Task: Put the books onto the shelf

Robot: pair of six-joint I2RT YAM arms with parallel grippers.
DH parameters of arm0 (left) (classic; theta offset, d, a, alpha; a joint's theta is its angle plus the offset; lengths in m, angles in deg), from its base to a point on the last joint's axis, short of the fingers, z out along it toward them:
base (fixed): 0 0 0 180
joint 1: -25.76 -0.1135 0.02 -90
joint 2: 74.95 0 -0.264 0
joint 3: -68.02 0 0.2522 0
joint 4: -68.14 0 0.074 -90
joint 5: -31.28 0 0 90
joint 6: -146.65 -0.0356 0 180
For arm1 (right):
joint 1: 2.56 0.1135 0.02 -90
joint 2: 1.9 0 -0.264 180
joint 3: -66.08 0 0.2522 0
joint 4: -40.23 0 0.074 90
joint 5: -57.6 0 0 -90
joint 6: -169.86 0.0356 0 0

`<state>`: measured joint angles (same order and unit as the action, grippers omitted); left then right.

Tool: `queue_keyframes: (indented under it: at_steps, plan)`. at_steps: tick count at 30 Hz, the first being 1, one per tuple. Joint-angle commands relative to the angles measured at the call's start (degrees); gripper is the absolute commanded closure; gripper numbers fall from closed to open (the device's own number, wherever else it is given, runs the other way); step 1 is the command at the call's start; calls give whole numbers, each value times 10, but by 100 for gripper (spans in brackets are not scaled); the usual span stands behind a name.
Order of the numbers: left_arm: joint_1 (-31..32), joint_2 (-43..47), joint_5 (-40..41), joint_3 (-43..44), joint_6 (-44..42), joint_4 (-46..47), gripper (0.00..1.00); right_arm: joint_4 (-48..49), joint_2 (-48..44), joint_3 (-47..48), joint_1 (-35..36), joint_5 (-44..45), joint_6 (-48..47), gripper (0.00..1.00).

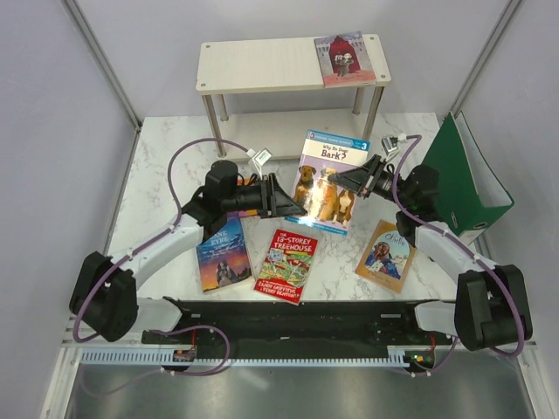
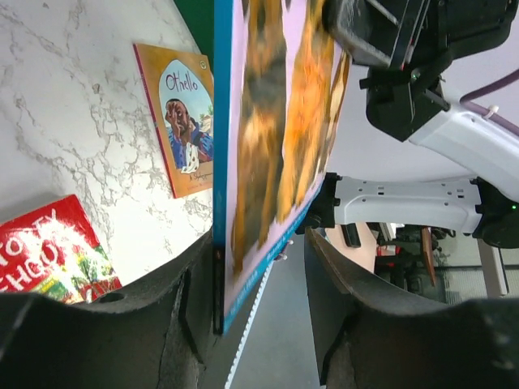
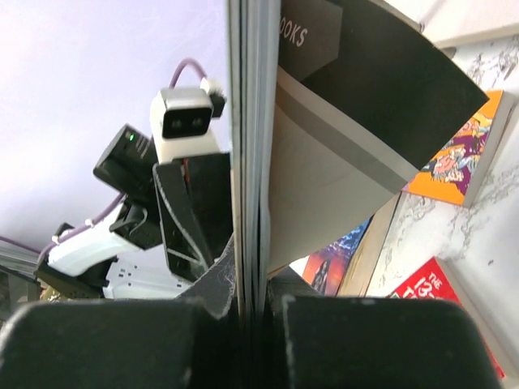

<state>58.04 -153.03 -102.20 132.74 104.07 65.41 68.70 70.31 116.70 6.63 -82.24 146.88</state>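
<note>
- The dog book point(image 1: 316, 188), blue-edged with three dogs on its cover, is up off the surface point(image 1: 166, 175), tilted with its cover facing up. It hangs between the two arms, in front of the shelf.
- The right claw point(image 1: 342, 182) is clenched on the right edge of the dog book. The right wrist view shows both fingers pressed flat against the pages, with some loose pages fanning away to one side.
- The left claw point(image 1: 291, 199) is released. In the left wrist view its jaws stand apart around the book's left edge: the edge lies against one finger, and there is a clear gap to the other.
- The shelf point(image 1: 262, 63) stands at the far edge of the surface. One book with a red and tan portrait cover point(image 1: 343, 58) lies flat at the right end of its top board.
- Three more books lie flat on the surface near the arm bases:
  - A dark blue book point(image 1: 224, 253) lies to the left.
  - A red Treehouse book point(image 1: 286, 264) lies just right of the dark blue one.
  - A tan Othello book point(image 1: 385, 254) lies well to the right, under the right arm.
- A green binder point(image 1: 463, 175) stands at the right edge of the surface, beside the right arm.
</note>
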Motion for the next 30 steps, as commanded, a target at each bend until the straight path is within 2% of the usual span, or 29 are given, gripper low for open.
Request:
queue_keyframes:
  at_steps: [1,6,9,10,12,15,18,19,20,21,23,24,27,30]
  plan:
    - [2,60,32,-25,-20,-22,47,23,14,47,-1,9,-5,100]
    - [3,76,53,-47,-1,-11,52,32,25,53,-1,12,6,100]
    - [4,73,51,-54,8,14,72,55,29,48,-1,11,19,100]
    - [5,72,49,-54,11,18,84,59,29,46,-2,12,23,100]
    - [7,65,45,-53,18,29,98,59,29,45,-1,12,23,100]
    - [8,72,52,-51,20,31,98,55,28,45,-1,12,19,96]
    - [8,100,69,-39,12,3,98,8,16,46,-1,8,-11,68]
    - [7,108,82,-32,7,-11,98,-18,9,47,-2,11,-28,48]
    - [7,118,91,-13,-6,-27,98,-49,1,48,-1,20,-71,41]
    - [7,137,101,-1,-14,-69,98,-125,-20,51,-1,29,-104,29]
    - [6,158,128,38,-41,-101,98,-210,-46,54,-1,75,-189,22]
    - [5,166,134,53,-49,-135,98,-278,-76,53,-1,91,-210,13]
    - [-5,179,153,120,-69,-184,98,-336,-133,22,-1,134,-255,2]
    - [-19,161,142,192,-82,-232,98,-358,-173,-35,1,156,-267,2]
